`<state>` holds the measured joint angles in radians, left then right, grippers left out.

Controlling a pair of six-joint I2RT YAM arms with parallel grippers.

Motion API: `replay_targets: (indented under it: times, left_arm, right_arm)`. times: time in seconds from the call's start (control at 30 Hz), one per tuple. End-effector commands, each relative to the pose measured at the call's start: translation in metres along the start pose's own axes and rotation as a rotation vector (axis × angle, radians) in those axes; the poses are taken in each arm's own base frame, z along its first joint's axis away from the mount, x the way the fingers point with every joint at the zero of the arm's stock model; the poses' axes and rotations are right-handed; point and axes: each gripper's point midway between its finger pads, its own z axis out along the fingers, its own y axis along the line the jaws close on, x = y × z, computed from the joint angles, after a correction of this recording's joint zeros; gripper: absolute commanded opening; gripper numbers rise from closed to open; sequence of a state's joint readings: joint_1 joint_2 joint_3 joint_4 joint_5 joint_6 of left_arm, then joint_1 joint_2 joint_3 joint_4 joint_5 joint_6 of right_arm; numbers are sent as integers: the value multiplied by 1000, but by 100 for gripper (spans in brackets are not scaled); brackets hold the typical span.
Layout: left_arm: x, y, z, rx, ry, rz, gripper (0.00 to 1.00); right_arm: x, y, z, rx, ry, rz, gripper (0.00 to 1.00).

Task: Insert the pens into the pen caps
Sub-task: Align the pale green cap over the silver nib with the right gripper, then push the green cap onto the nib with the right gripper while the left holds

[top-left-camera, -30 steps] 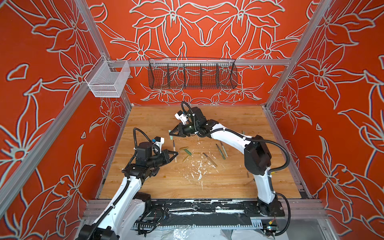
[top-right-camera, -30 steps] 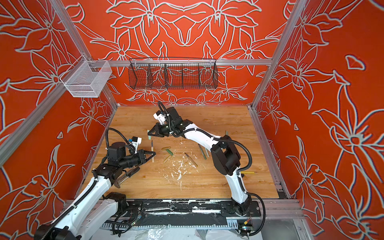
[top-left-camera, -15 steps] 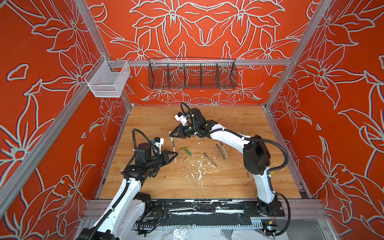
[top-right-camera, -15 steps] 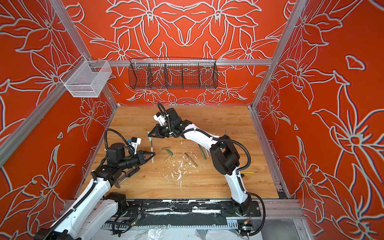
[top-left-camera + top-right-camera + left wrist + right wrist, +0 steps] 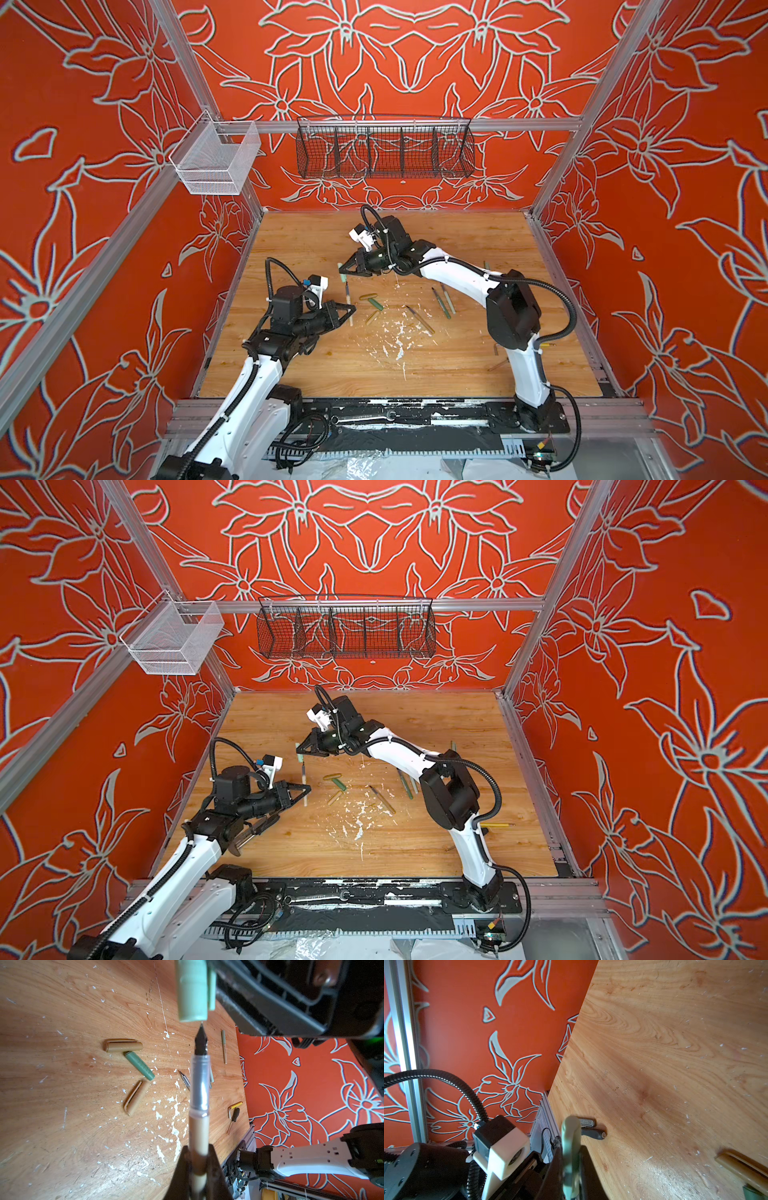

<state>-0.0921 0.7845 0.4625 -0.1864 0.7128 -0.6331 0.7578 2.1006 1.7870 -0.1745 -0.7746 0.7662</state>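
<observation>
**Item 1, pen** (image 5: 199, 1088): tan barrel, clear collar, dark nib. The left gripper (image 5: 200, 1154) is closed tight on its rear end. It is held in the air over the left half of the tabletop (image 5: 457, 374), about midway between the far and near edges

**Item 2, pen cap** (image 5: 192, 991): pale green, pinched in the closed right gripper (image 5: 341, 270), open mouth facing the nib

**Relation, as I read it:** both long axes run roughly along 1 line, far edge to near edge. The nib tip sits just short of the mouth without touching, and looks off-centre toward 1 rim. I judge a small sideways correction is needed, then a straight push along that axis

**Item 3, loose caps** (image 5: 123, 1045): 3 lying nearer the middle of the tabletop, untouched
</observation>
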Motion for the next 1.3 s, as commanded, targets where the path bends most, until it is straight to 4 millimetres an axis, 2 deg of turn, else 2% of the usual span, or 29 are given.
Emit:
replay_targets:
  times: [0.0, 0.7, 1.27]
  left_arm:
    - [-1, -3, -2, 10, -4, 3, 0]
    - [-4, -1, -6, -17, -33, 22, 0]
    - [-7, 2, -9, -44, -56, 30, 0]
  right_arm:
    - [-9, 5, -3, -11, -22, -26, 0]
    - [-5, 3, -5, -13, -12, -26, 0]
    - [9, 14, -4, -29, 32, -72, 0]
